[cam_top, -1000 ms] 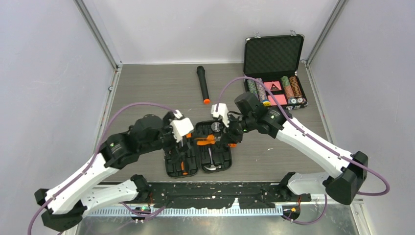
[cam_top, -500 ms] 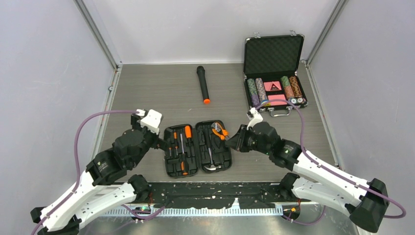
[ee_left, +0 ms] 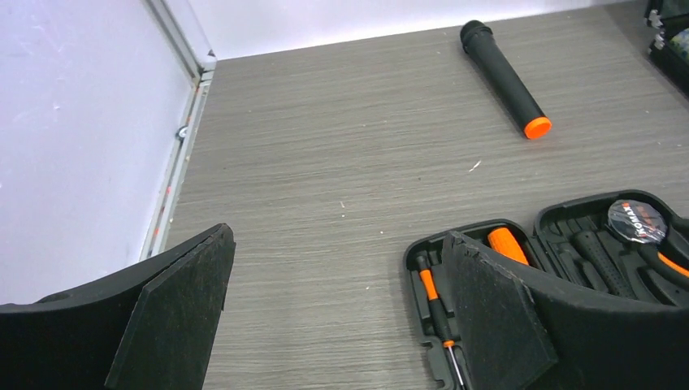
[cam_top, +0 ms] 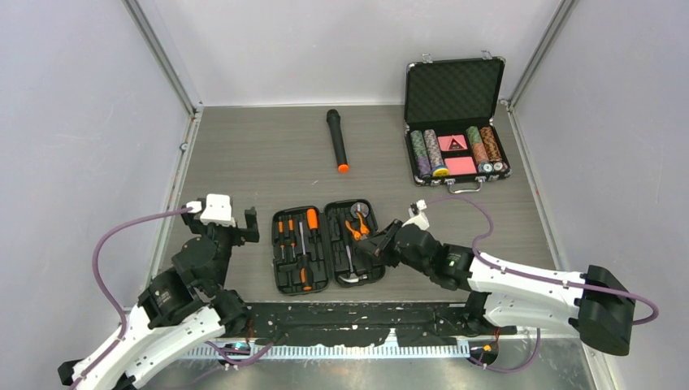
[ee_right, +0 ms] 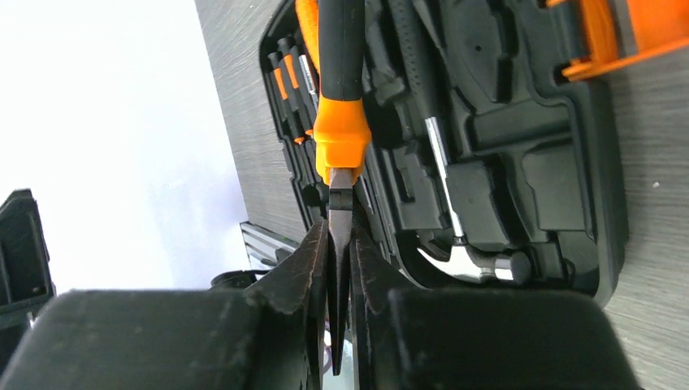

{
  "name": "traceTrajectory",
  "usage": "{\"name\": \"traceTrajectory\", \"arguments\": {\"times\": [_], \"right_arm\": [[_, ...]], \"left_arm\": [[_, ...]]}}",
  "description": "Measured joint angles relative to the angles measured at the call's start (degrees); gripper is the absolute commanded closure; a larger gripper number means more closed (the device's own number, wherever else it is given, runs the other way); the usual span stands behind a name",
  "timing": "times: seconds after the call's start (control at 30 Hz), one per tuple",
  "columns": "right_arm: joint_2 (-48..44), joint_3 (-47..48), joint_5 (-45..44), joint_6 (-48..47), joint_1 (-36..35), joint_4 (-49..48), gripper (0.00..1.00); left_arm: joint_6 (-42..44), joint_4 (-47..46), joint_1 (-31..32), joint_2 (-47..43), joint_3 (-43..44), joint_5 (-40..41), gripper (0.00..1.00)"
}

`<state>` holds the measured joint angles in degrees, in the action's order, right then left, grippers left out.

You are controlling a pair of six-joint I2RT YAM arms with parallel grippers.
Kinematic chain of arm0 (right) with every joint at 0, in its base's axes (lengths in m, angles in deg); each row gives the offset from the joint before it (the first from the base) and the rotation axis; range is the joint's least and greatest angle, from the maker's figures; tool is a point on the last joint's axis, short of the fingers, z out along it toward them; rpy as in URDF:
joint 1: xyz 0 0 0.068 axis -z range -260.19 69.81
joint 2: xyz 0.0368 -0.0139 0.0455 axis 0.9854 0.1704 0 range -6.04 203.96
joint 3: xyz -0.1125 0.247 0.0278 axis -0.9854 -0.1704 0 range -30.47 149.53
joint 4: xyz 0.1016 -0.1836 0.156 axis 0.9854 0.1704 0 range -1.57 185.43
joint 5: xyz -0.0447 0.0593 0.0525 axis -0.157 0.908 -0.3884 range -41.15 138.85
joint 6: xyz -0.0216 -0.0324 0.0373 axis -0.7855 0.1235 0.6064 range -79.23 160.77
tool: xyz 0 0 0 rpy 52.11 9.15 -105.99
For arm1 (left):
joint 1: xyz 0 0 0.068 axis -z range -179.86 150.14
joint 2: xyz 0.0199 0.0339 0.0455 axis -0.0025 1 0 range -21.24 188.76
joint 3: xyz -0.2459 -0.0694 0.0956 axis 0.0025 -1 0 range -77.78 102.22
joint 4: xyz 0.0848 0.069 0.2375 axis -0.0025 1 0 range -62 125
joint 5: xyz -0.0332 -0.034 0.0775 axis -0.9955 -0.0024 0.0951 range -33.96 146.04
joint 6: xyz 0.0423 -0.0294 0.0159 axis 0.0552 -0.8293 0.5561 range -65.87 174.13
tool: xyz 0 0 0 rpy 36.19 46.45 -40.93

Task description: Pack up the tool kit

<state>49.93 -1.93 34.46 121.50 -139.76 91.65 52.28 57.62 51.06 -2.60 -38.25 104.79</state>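
Over the tool kit (ee_right: 569,195), pliers (ee_right: 341,138) clamped in right pincer (ee_right: 340,244); left pincer (ee_left: 337,244) wide apart, empty

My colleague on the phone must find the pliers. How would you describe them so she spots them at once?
Find the open black tool kit at the near middle of the table. Over its right half, the pliers stick out of the right tool, which pinches their metal nose. Unlike the straight screwdrivers in the left half, they have two splayed orange-and-black handles.
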Motion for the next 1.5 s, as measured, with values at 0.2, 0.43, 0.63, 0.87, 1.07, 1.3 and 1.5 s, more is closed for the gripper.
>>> {"name": "traceTrajectory", "arguments": {"times": [0.2, 0.43, 0.63, 0.87, 1.07, 1.3, 1.5], "right_arm": [[1.8, -3.9, -2.8, 7.3, -1.1, -1.8, 0.95], [6.9, -6.2, -4.0, 13.3, -1.1, -7.3, 0.95], [10.5, -7.1, -4.0, 18.3, -1.7, -12.0, 0.94], [10.8, -7.1, -4.9, 23.2, -3.5, -12.2, 0.56], [9.5, -7.0, -4.1, 23.0, -4.1, -8.4, 0.31], [4.5, -6.0, -2.7, 19.3, -4.2, -0.8, 0.11], [-1.6, -3.7, -1.1, 12.2, -4.2, 5.9, 0.05]], "left_arm": [[0.9, -1.3, -0.5, -1.3, -0.9, 2.8, 0.00], [1.0, -2.2, -1.5, -1.9, -1.6, 4.1, 0.01], [1.0, -2.7, -2.2, -2.6, -1.9, 4.2, 0.01], [1.0, -2.8, -2.9, -2.8, -2.0, 4.0, 0.01], [1.0, -2.8, -3.3, -2.8, -2.0, 3.2, 0.01], [0.9, -2.8, -3.6, -2.7, -2.0, 2.1, 0.01], [0.8, -2.8, -3.8, -2.3, -2.0, 1.3, 0.01]]}}
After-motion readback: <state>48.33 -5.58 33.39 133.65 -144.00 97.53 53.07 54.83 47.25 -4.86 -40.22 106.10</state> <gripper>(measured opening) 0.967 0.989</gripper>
